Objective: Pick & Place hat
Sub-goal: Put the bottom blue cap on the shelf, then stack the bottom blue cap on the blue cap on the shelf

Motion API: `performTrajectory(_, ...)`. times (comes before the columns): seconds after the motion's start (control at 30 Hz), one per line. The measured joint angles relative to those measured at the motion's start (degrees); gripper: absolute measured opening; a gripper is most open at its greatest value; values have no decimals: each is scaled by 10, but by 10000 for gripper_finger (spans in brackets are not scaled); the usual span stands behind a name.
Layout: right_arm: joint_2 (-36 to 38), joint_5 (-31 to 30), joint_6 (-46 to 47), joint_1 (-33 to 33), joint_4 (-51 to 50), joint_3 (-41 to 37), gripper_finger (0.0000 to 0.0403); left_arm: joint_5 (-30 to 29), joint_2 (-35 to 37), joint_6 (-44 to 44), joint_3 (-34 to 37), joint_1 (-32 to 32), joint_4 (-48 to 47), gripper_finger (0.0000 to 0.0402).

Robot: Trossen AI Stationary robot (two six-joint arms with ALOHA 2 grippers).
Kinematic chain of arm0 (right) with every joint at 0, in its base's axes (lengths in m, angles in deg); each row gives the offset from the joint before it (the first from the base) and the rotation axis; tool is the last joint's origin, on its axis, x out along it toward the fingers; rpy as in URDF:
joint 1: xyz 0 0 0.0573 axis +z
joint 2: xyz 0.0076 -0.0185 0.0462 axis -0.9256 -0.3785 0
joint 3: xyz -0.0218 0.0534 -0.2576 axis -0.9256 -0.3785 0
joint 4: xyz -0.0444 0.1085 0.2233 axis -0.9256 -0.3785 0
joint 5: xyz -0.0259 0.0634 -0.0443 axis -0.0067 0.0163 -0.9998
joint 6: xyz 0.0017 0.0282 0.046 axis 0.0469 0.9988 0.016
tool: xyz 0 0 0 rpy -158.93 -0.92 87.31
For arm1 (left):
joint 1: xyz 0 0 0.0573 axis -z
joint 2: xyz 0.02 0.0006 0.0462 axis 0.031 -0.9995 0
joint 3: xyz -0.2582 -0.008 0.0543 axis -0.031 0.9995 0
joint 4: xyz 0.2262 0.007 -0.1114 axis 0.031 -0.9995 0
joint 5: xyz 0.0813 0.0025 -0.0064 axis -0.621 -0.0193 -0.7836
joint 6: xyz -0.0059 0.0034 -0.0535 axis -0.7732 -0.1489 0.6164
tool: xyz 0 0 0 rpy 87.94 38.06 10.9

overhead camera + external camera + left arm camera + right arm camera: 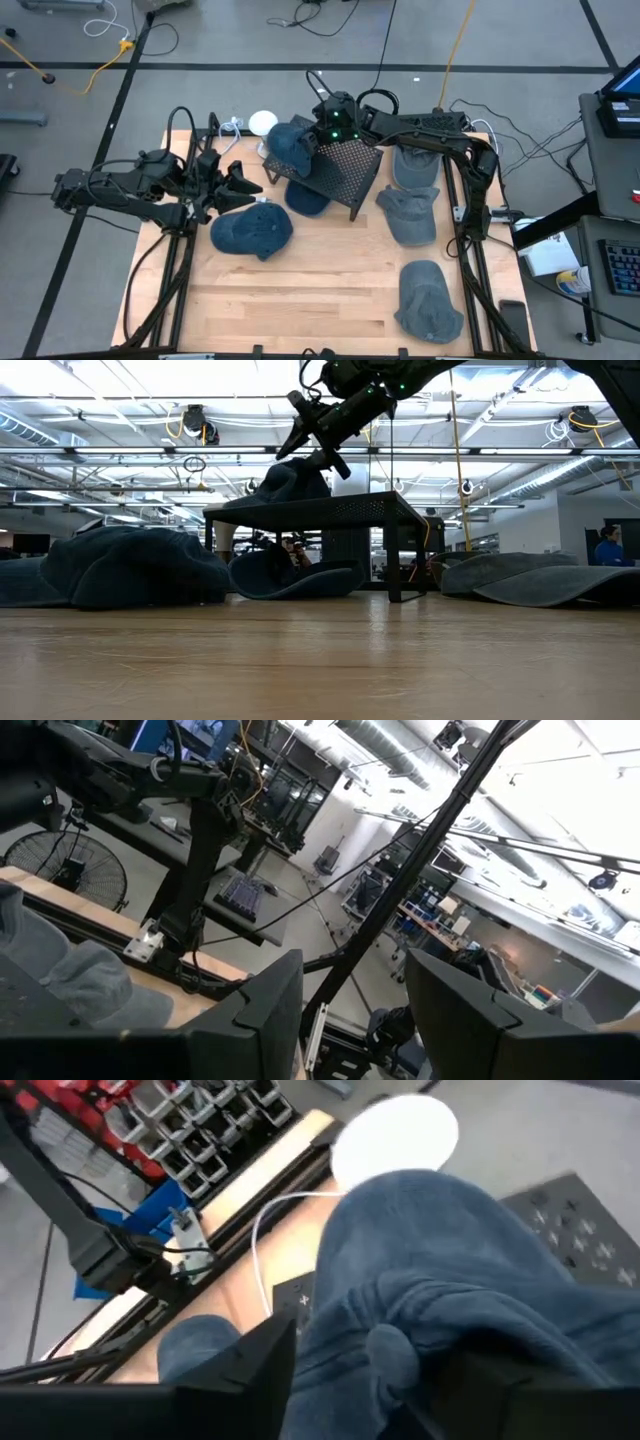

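Wooden table (300,300) carried a black perforated stand (345,170), one blue hat (290,146) on its left end under the right gripper (318,140). Another blue hat (252,232) lay just beside the left gripper (238,190). Three grey hats (410,215) lay along the right side.

Right claw (312,143) parted; left claw (243,186) open
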Motion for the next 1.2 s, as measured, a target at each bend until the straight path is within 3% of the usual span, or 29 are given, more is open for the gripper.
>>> performTrajectory(0.13,23,-52,-1,7,-54,-1,216,0,0,0,0,0,4,182)
performTrajectory(0.37,80,-155,-85,37,-83,-1,213,-1,0,-17,0,0,4,182)
performTrajectory(0.63,123,-120,-105,52,-103,0,212,-1,0,-23,0,0,4,182)
performTrajectory(0.83,143,-135,-114,55,-210,0,211,-21,0,-11,0,0,4,182)
performTrajectory(1.03,151,-133,-186,78,-345,0,209,-51,-5,-16,0,0,0,182)
performTrajectory(1.2,135,-135,-230,98,-271,-60,209,-63,-5,-20,0,0,0,182)
